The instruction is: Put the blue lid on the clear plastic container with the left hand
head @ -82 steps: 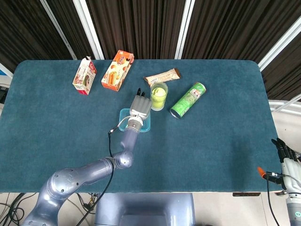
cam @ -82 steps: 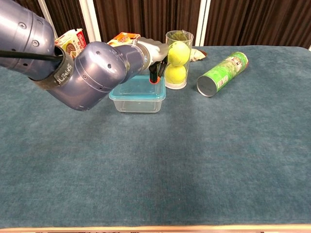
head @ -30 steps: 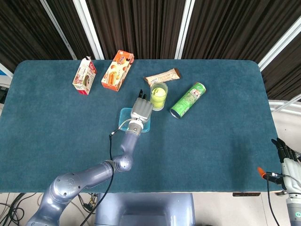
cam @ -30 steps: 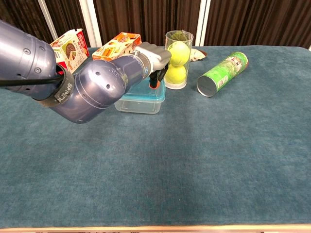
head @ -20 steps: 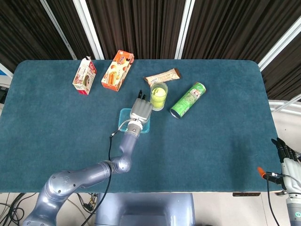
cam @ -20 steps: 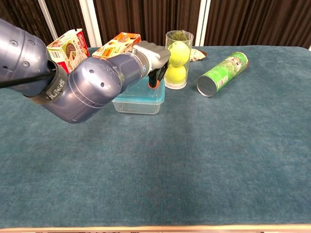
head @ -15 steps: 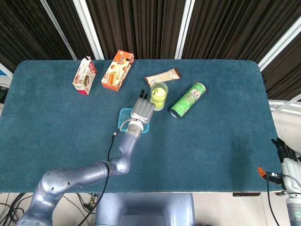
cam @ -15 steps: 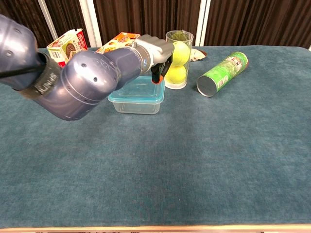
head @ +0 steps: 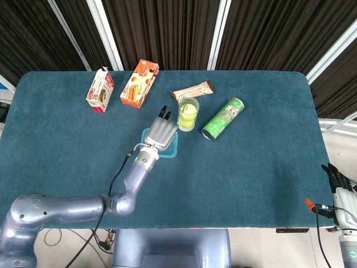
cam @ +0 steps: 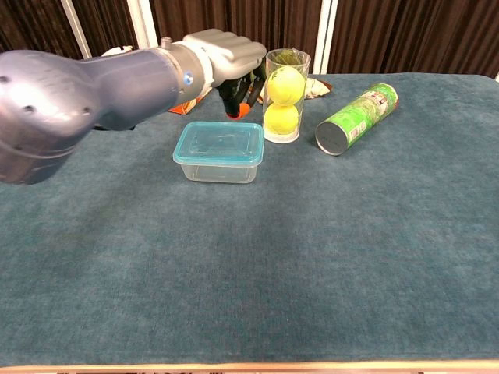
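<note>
The clear plastic container [cam: 217, 168] stands mid-table with the blue lid [cam: 220, 141] lying flat on its rim. My left hand [cam: 224, 56] hovers above and just behind it, fingers [cam: 241, 96] apart, holding nothing and touching neither lid nor box. From the head view the left hand [head: 162, 132] covers most of the container, whose blue rim [head: 172, 151] shows at its right side. My right hand [head: 341, 188] hangs off the table's near right corner, fingers spread and empty.
A clear tumbler with two tennis balls [cam: 284, 93] stands right beside the container. A green chip can [cam: 356, 118] lies on its side further right. A snack bar [head: 193, 90], an orange box [head: 139, 84] and a white carton [head: 100, 89] sit along the back.
My left hand has lifted off the lid and risen, and its forearm has swung away to the left. The lidded container stays where it was.
</note>
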You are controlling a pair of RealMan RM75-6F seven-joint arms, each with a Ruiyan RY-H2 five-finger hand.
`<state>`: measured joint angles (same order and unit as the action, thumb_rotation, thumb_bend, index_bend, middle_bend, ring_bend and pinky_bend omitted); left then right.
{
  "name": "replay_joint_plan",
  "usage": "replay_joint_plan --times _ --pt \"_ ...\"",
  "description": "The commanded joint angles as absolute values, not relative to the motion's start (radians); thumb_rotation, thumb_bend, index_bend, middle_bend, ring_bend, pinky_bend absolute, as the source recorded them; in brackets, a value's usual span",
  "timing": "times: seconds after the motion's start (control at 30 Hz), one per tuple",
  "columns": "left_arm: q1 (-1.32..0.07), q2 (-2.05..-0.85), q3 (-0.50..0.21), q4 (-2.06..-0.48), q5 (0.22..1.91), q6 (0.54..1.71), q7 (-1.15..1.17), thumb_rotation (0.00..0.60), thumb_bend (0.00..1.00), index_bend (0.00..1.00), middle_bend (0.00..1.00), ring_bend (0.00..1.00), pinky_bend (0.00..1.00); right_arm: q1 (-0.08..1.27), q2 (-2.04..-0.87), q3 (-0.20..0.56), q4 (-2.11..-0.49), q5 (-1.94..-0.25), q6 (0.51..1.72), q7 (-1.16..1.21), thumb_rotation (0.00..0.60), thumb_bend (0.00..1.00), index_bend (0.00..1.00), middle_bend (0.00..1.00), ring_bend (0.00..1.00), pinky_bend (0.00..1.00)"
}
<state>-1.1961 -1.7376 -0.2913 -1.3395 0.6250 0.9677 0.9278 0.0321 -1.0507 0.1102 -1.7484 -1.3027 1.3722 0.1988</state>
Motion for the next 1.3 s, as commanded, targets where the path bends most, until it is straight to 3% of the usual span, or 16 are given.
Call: replay_joint_plan --times 0.03,0.33,1.3 --pt "-1.167 -1.704 -0.251 -1.383 0.655 0.967 0.903 0.600 0.55 0.65 0.58 0.14 0.00 0.032 -1.051 0.110 -1.748 -1.303 1.371 0.199 0.600 0.29 0.10 0.00 0.00 0.00" --pt "-1.162 -1.692 -0.202 -1.382 0.689 0.922 0.873 0.600 0.55 0.65 0.58 0.14 0.00 0.032 -1.051 0.111 -1.750 -1.298 1.371 0.199 0.600 0.29 0.10 0.00 0.00 0.00" --pt "-1.197 -1.757 -0.175 -1.306 0.719 0.875 0.833 0.600 0.56 0.66 0.58 0.14 0.00 0.032 -1.048 0.111 -1.750 -1.298 1.368 0.205 0.600 0.29 0.10 0.00 0.00 0.00"
